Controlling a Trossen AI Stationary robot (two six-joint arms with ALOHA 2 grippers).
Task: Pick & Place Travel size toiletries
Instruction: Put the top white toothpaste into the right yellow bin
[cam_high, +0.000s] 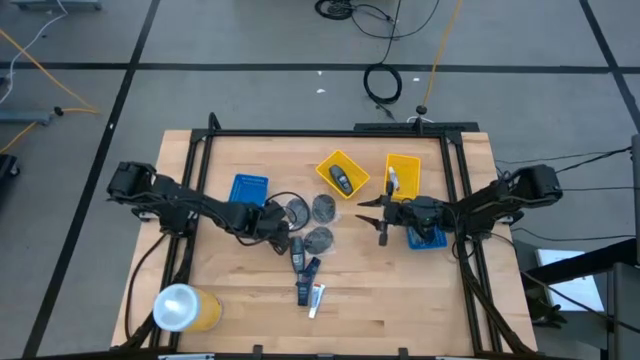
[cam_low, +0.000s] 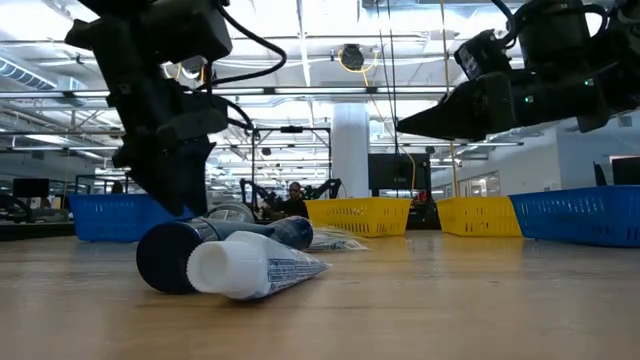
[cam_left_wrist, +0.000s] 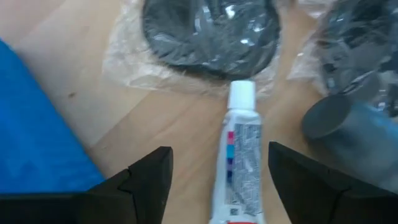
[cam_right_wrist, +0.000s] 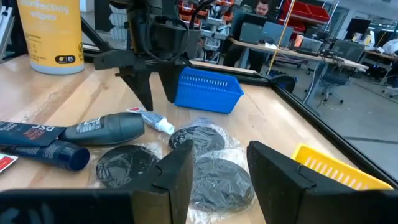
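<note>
Fingers of the left gripper (cam_left_wrist: 214, 180) are spread wide, one on each side of a small white tube (cam_left_wrist: 236, 165) that lies flat on the bench (cam_high: 240, 300). Nothing is pinched yet. The tube's white cap points toward a round grey disc (cam_left_wrist: 208, 31) in clear wrap, and the cap almost touches that wrap. Just beside the tube, on the side away from the blue tray (cam_left_wrist: 34, 143), lies a dark bottle (cam_left_wrist: 348, 127) with a grey cap.

I judge that the step in hand is to take this tube. To do it well, the gripper should go down until the fingers reach near the bench, then close on the middle of the tube body, not on the cap. The body is soft, so a gentle squeeze is better. The fingers should stay clear of the wrap, because it can be dragged along.

More toiletries lie close to the tube: two more wrapped discs, and farther from the blue tray other dark bottles (cam_high: 297, 252) with another tube (cam_high: 316, 299). One dark item is already in a yellow tray (cam_high: 342, 172).

The right gripper (cam_high: 372, 215) hovers beyond the discs, also with fingers spread, holding nothing.
</note>
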